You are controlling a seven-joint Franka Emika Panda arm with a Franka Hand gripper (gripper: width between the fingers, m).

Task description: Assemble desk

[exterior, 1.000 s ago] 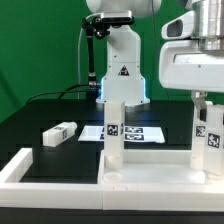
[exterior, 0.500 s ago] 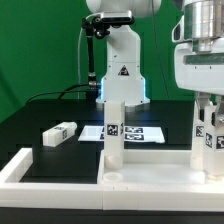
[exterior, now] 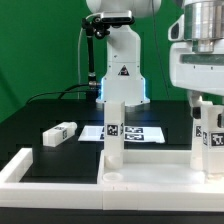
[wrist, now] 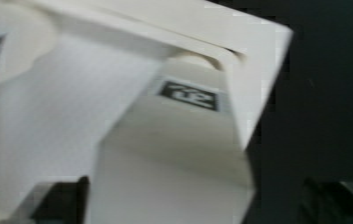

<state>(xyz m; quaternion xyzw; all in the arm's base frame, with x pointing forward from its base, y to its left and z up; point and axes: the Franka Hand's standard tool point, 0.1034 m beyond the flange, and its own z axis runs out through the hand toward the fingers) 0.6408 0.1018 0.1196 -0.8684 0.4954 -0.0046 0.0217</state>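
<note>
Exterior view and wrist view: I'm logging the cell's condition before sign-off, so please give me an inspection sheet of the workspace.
Surface: black table, white border rail along its front.
Job's things: tabletop slab at the front; middle leg and right leg stand upright on it; loose leg lies on the table.
Clutter: nothing seen.
Grippers: hand open, straddling the right leg's top; the wrist view shows a gap beside the leg.
Cables: black cable runs along the back toward the robot base.
Surroundings: green backdrop; marker board flat behind the legs.
</note>
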